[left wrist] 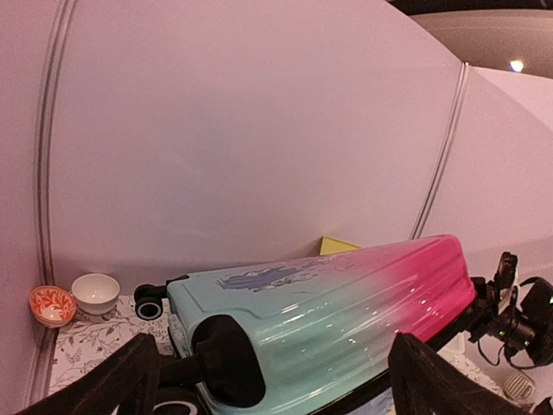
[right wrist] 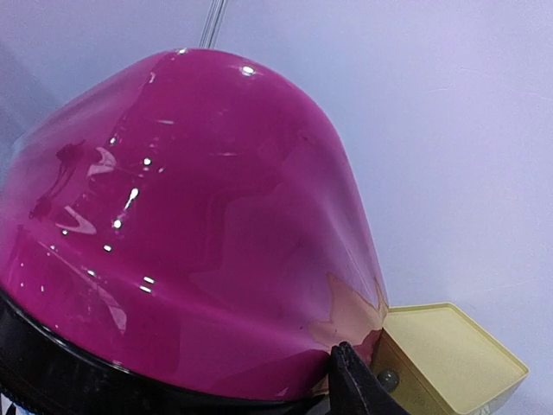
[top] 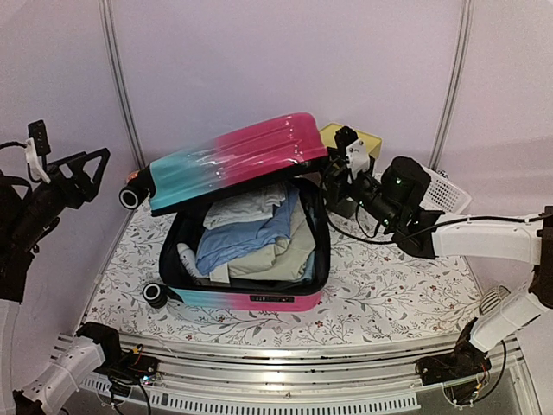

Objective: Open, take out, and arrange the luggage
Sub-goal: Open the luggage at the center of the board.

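The luggage lies flat on the table with its turquoise-to-pink lid raised partway. Folded blue, beige and white clothes fill the lower half. My right gripper is shut on the pink right edge of the lid and holds it up; in the right wrist view one finger presses against the pink shell, the other is hidden. My left gripper hangs open, up and to the left of the case, with nothing in it. In the left wrist view it looks at the lid from close by.
A yellow-topped box stands right behind the lid's pink corner, with a white mesh basket to its right. Two small bowls sit by the back left wall. A floral cloth covers the table.
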